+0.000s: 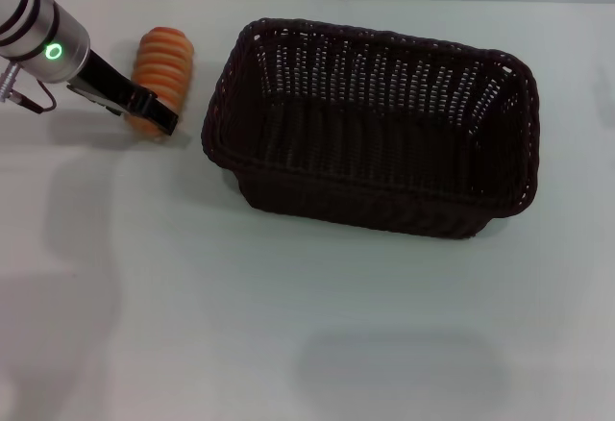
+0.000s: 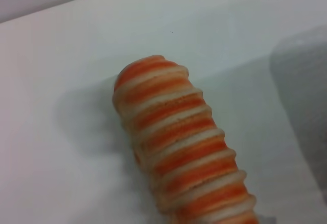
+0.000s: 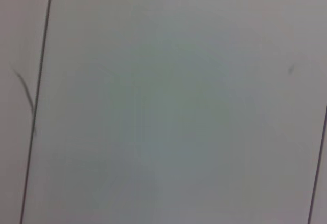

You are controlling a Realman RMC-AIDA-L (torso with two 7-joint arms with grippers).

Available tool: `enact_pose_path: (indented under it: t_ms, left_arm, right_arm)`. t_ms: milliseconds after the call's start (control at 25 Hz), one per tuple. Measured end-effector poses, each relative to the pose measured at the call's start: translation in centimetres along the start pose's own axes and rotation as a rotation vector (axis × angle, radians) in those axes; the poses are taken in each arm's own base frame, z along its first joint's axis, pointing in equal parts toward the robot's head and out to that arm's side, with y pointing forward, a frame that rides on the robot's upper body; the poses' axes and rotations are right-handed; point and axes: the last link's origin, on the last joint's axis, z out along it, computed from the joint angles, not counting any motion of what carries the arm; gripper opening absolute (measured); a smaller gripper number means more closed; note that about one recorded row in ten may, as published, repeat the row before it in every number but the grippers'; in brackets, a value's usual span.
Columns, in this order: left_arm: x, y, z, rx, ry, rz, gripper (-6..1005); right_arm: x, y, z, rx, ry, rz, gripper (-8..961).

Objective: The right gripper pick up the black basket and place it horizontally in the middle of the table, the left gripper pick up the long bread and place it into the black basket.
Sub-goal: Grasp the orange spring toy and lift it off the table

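Head view: black basket (image 1: 375, 133) sits long side across, roughly mid desk (image 1: 288, 344), dark open-weave wicker w/ braided rim, sloping sides, nothing inside. Long bread (image 1: 161, 70) lies on desk just beside basket's left end, ridged oblong, orange-brown w/ cream stripes. Left gripper (image 1: 144, 109) is at bread's near end, black jaws around or against it; can't tell how far open or whether it has a hold. Left wrist view: bread (image 2: 179, 147) in the lower middle of the shot, rounded end, segmented ribs, smooth matte look, lying on white desk (image 2: 61, 81). Right wrist view: only plain pale surface, right gripper not seen. Risk, I'd judge: an end-grab lets the loaf pivot or slip off the rounded ribs, or snag the rim on the way in
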Motion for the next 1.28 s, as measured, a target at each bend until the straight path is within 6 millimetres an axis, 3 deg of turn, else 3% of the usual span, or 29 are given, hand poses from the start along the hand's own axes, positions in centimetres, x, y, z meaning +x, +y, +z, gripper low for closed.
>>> enact_pose_path:
  t_ms: [320,560,920,1280]
  left_arm:
    - [-0.3,-0.1,0.1,-0.006,-0.002,0.009,832]
    - [-0.4,-0.2,0.0,-0.007,-0.001,0.012,832]
    - [-0.3,-0.3,-0.1,-0.003,0.008,0.01,832]
    - [-0.4,-0.8,-0.6,0.008,0.021,0.003,832]
  right_arm:
    - [-0.2,0.5,0.0,-0.011,-0.005,-0.017,492]
    - [0.0,-1.5,-0.6,0.062,-0.003,-0.017,492]
    - [0.1,-1.9,-0.6,0.078,-0.005,-0.01,492]
    - [2.5,-4.3,-0.5,0.144,0.061,0.084,493]
